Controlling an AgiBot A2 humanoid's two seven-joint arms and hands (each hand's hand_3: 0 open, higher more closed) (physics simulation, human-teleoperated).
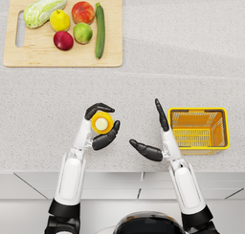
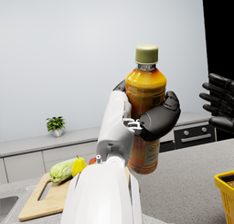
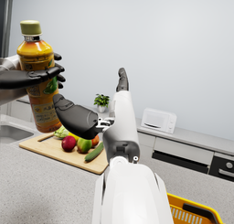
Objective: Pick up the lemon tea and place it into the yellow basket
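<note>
The lemon tea bottle [image 1: 102,123], amber with a pale green cap, stands upright in the air, gripped by my left hand [image 1: 99,128]. In the left wrist view the fingers [image 2: 160,120] wrap the bottle [image 2: 145,93] around its middle. My right hand [image 1: 155,132] hangs open a short way to the bottle's right, fingers spread, holding nothing. The right wrist view shows that hand [image 3: 84,118] near the bottle [image 3: 37,58] without touching it. The yellow basket [image 1: 225,128] sits on the counter just right of my right hand.
A wooden cutting board [image 1: 62,58] lies at the counter's far left with a cabbage [image 1: 44,8], several fruits and a cucumber [image 1: 99,30]. The counter's front edge [image 1: 122,171] runs below both hands. A sink [image 2: 7,205] shows beside the board.
</note>
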